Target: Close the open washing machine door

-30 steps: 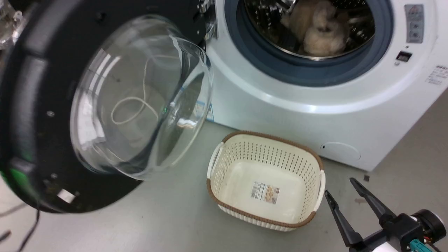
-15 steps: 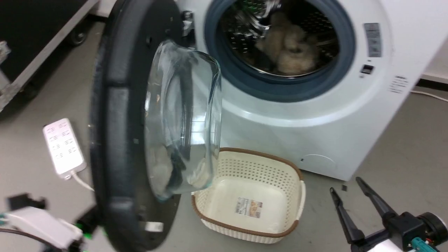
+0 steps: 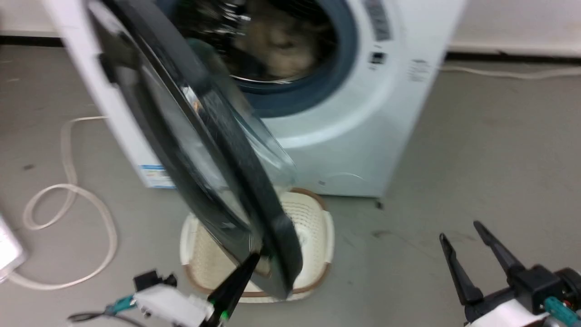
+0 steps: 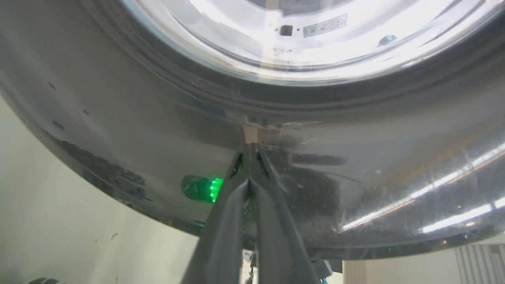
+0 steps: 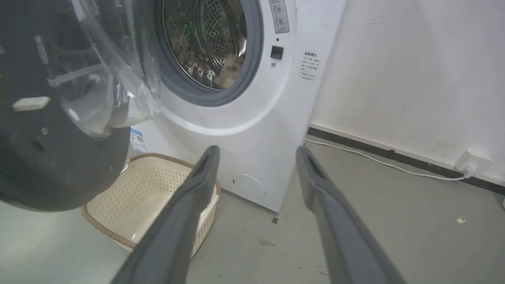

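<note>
The washing machine door (image 3: 199,150) stands about half open, its black rim edge-on to me in the head view and its glass bowl facing the washing machine (image 3: 345,127). My left gripper (image 3: 253,259) is shut, its tips touching the door's outer face low on the rim. In the left wrist view the closed fingers (image 4: 236,205) meet the glossy door rim (image 4: 118,98). My right gripper (image 3: 459,230) is open and holds nothing, low on the right, away from the machine. The right wrist view shows the right gripper (image 5: 257,150), the door (image 5: 59,157) and the machine (image 5: 244,130), with beige laundry in the drum (image 5: 229,71).
A cream perforated basket (image 3: 313,227) sits on the floor under the door's lower edge, in front of the machine; the basket (image 5: 146,189) is empty. A white power cord loops on the floor at left. A wall (image 5: 414,79) with a cable (image 5: 375,159) runs right of the machine.
The door has swung from wide open to about halfway toward the machine. My left gripper has come into view against its outer face. The camera has turned; the right gripper has moved too.
</note>
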Robot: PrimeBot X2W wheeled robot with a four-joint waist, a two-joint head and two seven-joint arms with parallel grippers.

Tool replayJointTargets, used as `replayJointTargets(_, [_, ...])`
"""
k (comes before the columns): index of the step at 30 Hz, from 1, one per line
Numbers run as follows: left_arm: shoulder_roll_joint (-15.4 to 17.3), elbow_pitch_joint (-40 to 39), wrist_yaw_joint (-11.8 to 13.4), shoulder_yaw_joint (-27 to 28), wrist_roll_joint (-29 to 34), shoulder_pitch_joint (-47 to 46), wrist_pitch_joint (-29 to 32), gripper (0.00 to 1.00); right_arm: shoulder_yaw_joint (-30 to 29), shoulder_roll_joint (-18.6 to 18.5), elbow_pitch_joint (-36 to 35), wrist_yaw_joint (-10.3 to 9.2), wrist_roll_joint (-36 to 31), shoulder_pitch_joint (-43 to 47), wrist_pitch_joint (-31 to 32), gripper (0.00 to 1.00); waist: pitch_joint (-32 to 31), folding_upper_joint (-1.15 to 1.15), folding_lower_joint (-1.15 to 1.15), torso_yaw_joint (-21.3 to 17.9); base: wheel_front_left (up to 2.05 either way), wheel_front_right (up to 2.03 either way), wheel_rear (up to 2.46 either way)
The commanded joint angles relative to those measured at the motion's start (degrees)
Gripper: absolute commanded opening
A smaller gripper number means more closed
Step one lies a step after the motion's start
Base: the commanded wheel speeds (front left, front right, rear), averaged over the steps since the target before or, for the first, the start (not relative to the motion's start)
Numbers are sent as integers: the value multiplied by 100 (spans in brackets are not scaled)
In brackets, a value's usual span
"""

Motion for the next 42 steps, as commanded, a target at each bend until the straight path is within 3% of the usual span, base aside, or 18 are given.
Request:
replayJointTargets(1, [3,126,-94,-152,-92,-269,-177,0,-9,-31,14,5,42,-110,-25,100,317,0,0,-567,0,0,0])
replayJointTargets(11, [2,1585,-523,-905,-1028,-2283,-2019,0,77,73,125,5,215,-392,-25,100,751,0,0,-1677,0,0,0])
replayJointTargets(20, [2,2732,-714,-1147,-1366,-3456,-2855,0,82,164,180,5,235,-430,-25,100,707,0,0,-1804,0,0,0])
replayJointTargets(21, [2,2763,-719,-1149,-1333,-3437,-2868,8,71,167,165,5,233,-418,-25,100,676,0,0,-1766,0,0,0])
replayJointTargets(22, [8,2739,-721,-1143,-1250,-3392,-2899,78,56,169,143,5,234,-401,-25,100,637,0,0,-1709,0,0,0])
replayJointTargets(23, [32,2690,-722,-1147,-1142,-3312,-2927,100,44,168,117,5,235,-378,-25,100,594,0,0,-1645,0,0,0])
replayJointTargets(24, [32,2690,-722,-1147,-1142,-3312,-2927,100,44,168,117,5,235,-378,-25,100,594,0,0,-1645,0,0,0])
replayJointTargets(26, [352,2084,-724,-1337,-365,-2578,-3123,100,29,109,-16,5,235,-193,-25,100,318,0,0,-1196,0,0,0])
replayJointTargets(32, [922,1474,-725,-1518,894,-1745,-3709,100,34,25,-155,5,206,71,-25,100,7,0,0,-575,0,0,0])
replayJointTargets(33, [1071,1298,-725,-1344,1606,-1453,-3804,100,52,-12,-209,5,188,160,-25,100,-92,0,0,-316,0,0,0])
replayJointTargets(35, [1054,1183,-725,-1022,2059,-1313,-3812,100,51,-24,-239,5,183,200,-25,100,-132,0,0,-179,0,0,0])
replayJointTargets(36, [874,908,-725,-313,3072,-986,-3815,100,60,-42,-292,5,176,255,-25,100,-196,0,0,56,0,0,0])
replayJointTargets(37, [874,908,-725,-313,3072,-986,-3815,100,60,-42,-292,5,176,255,-25,100,-196,0,0,56,0,0,0])
replayJointTargets(38, [755,743,-725,4,3637,-814,-3816,100,78,-48,-318,5,177,270,-25,100,-223,0,0,162,0,0,0])
replayJointTargets(39, [494,403,-711,504,4755,-488,-3817,100,122,-65,-370,5,181,288,-25,100,-253,0,0,364,0,0,0])
replayJointTargets(40, [494,403,-711,504,4755,-488,-3817,100,122,-65,-370,5,181,288,-25,100,-253,0,0,364,0,0,0])
replayJointTargets(41, [328,97,-626,815,5879,-227,-3818,100,177,-89,-411,5,194,289,-25,100,-262,0,0,552,0,0,0])
replayJointTargets(42, [328,97,-626,815,5879,-227,-3818,100,177,-89,-411,5,194,289,-25,100,-262,0,0,552,0,0,0])
